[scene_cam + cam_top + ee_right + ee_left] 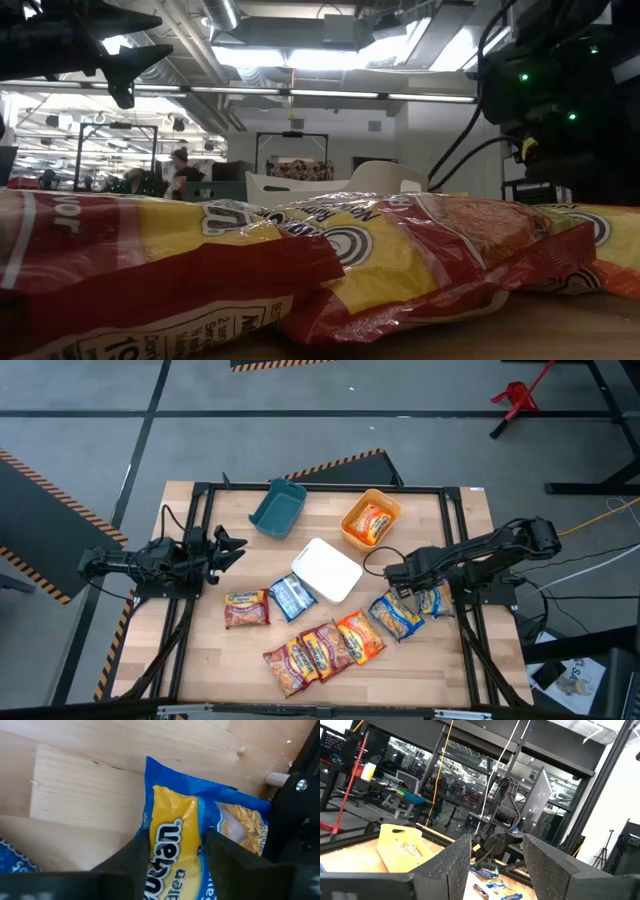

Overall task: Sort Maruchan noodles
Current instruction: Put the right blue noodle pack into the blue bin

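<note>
Several Maruchan noodle packets lie flat on the wooden table: dark red [246, 608], blue [293, 597], a row of orange and red ones [325, 648], and two blue ones at the right [395, 615]. My right gripper [422, 588] points down onto the rightmost blue packet [435, 603], shown close in the right wrist view [200, 805], and is closing on it. At the table's left my left gripper [234, 550] hangs open above the wood, holding nothing; its fingers [462, 865] stand apart. My right gripper comes from above, pointing steeply down, onto the blue packet's middle. Its two fingers [135, 855] stand on either side of the yellow printed band [172, 840], and the wrapper rises between them. The packet lies on the table.
A teal bin [278, 508], an orange bin [385, 505] with an orange packet in it, and a white bin [327, 570] stand at the table's far middle. The black frame rail [300, 810] runs close beside the rightmost blue packet. Another blue packet [10, 857] lies near.
</note>
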